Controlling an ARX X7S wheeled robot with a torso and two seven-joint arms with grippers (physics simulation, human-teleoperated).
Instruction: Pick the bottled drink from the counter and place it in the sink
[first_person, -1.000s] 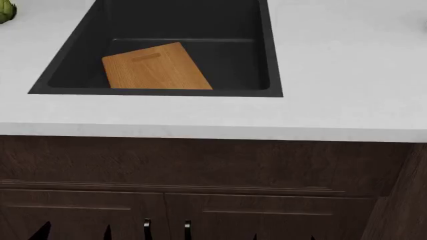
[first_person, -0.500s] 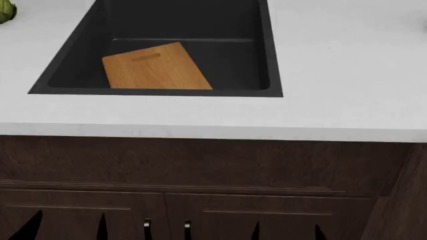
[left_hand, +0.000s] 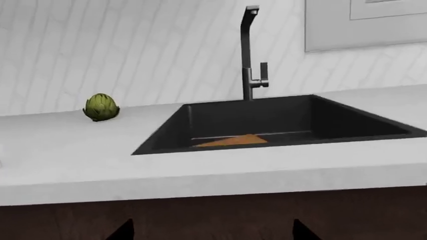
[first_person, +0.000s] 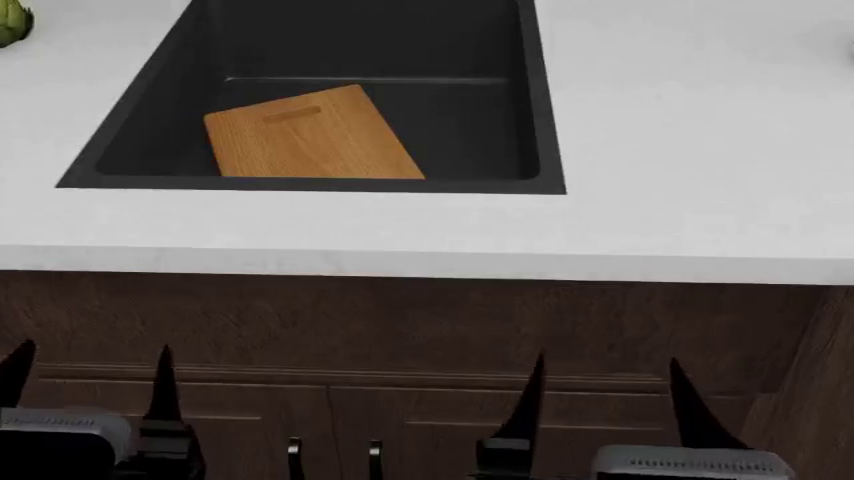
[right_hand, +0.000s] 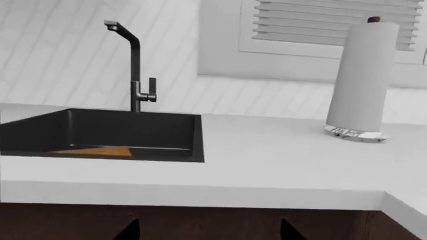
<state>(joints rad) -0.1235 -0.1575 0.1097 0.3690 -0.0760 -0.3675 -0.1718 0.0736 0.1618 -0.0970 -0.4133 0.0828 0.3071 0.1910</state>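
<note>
Both grippers hang low in front of the dark cabinets, below the white counter (first_person: 694, 150). The left gripper (first_person: 88, 380) and right gripper (first_person: 607, 385) each have their 2 fingers spread apart, holding nothing. A wooden cutting board (first_person: 310, 135) leans inside the black sink (first_person: 541, 110). An artichoke (left_hand: 101, 107) sits left of it. The bottled drink shows in no view.

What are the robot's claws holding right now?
Nothing. The left claw and right claw are both open and empty, down in front of the dark cabinets below the counter. No bottled drink shows in any view.
</note>
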